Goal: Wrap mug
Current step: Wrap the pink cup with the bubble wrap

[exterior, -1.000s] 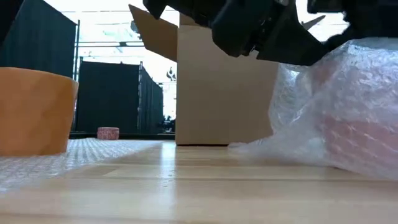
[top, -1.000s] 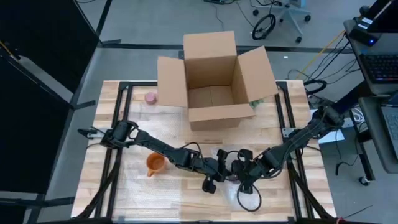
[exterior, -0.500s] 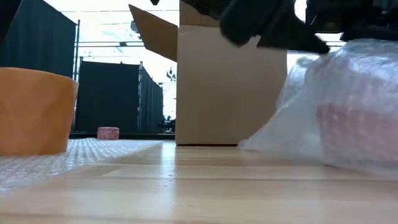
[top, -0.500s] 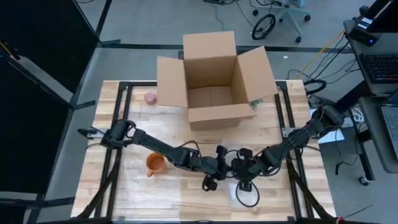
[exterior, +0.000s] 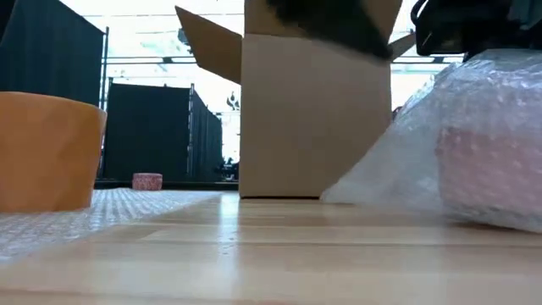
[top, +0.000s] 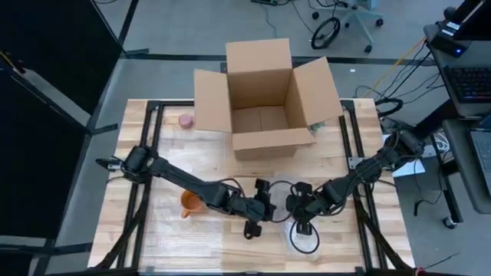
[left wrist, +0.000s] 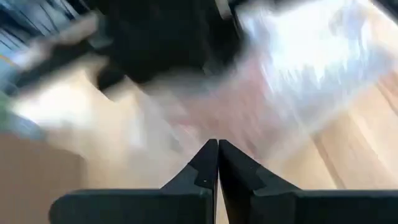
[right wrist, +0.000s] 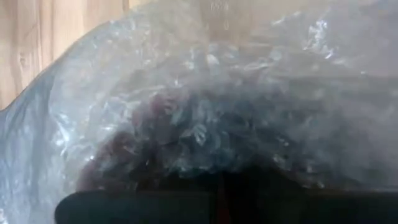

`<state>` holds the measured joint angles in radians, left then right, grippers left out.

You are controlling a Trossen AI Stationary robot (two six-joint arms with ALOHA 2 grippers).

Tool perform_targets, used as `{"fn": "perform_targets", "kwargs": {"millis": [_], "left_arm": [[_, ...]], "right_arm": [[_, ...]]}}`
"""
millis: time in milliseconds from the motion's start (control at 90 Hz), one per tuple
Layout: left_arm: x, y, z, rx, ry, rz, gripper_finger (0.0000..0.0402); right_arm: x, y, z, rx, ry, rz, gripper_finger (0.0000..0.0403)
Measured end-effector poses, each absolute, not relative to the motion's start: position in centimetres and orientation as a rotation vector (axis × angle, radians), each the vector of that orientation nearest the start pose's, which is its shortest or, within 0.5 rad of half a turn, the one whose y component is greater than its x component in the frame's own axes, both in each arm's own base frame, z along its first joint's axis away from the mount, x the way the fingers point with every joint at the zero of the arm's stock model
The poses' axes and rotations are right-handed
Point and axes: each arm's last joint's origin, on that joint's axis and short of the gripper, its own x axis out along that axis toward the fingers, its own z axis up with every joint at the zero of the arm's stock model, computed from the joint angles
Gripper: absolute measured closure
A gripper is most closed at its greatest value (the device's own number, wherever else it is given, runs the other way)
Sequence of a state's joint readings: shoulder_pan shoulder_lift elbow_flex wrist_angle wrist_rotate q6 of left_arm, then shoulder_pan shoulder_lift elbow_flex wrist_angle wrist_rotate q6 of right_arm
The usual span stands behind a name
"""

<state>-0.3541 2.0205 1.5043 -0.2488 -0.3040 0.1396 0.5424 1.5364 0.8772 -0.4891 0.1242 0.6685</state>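
Jaws: left gripper (left wrist: 217, 163) clenched empty, now pulled back left off the bubble wrap (exterior: 461, 152); right gripper (top: 301, 217) can't tell, pressing the bundle. Wrap nearly done.

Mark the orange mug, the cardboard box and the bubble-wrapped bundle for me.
Orange mug (top: 191, 202), high view, on its rim.
Cardboard box (top: 262, 119), high view, on its inner floor.
Bubble-wrapped bundle (exterior: 483, 152), low view, on its pinkish side.

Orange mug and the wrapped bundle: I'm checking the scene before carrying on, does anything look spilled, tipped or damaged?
Nothing stands out. The orange mug sits unwrapped on the bubble wrap sheet, and a pinkish item is already inside the bubble wrap bundle. The cardboard box stands open. No spills or breakage show.
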Motion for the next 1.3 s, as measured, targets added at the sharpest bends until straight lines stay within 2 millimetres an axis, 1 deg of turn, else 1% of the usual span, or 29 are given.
{"fn": "perform_targets", "kwargs": {"millis": [89, 178, 244, 344, 489, 556, 722, 878, 1056, 1167, 1222, 1300], "left_arm": [[42.2, -14.4, 18.1, 0.297, 0.716, -0.161, 0.0401], [41.9, -14.1, 16.4, 0.273, 0.748, -0.197, 0.0401], [41.9, -14.1, 15.8, 0.262, 0.767, -0.229, 0.0401], [42.4, -14.1, 15.2, 0.232, 0.736, -0.290, 0.0401], [43.6, -13.7, 13.9, 0.233, 0.668, -0.268, 0.0401], [44.0, -13.6, 14.5, 0.246, 0.648, -0.240, 0.0401], [45.3, -14.1, 17.8, 0.280, 0.540, -0.239, 0.0401], [45.8, -14.4, 19.1, 0.295, 0.501, -0.245, 0.0401], [45.8, -14.3, 19.0, 0.296, 0.505, -0.243, 0.0401], [45.8, -14.3, 18.5, 0.299, 0.524, -0.245, 0.0401], [46.0, -14.3, 17.8, 0.301, 0.534, -0.246, 0.0401], [46.0, -14.4, 17.2, 0.312, 0.554, -0.252, 0.0401]], "right_arm": [[24.3, 14.2, 17.7, 0.215, 1.147, -0.006, 0.0403], [24.3, 14.2, 17.7, 0.212, 1.146, -0.005, 0.0403], [24.3, 14.2, 17.7, 0.210, 1.145, -0.002, 0.0403], [24.3, 14.2, 17.7, 0.204, 1.142, 0.003, 0.0403], [24.3, 14.2, 17.7, 0.201, 1.137, 0.002, 0.0403], [24.3, 14.2, 17.7, 0.202, 1.136, 0.000, 0.0403], [24.4, 14.2, 17.7, 0.198, 1.133, 0.005, 0.0403], [24.4, 14.3, 17.7, 0.196, 1.132, 0.008, 0.0403], [24.5, 14.3, 18.0, 0.202, 1.134, 0.007, 0.0403], [24.8, 14.5, 18.6, 0.203, 1.123, 0.018, 0.0403], [25.0, 14.6, 19.0, 0.201, 1.107, 0.032, 0.0403], [25.2, 14.7, 18.9, 0.199, 1.099, 0.039, 0.0403]]}}
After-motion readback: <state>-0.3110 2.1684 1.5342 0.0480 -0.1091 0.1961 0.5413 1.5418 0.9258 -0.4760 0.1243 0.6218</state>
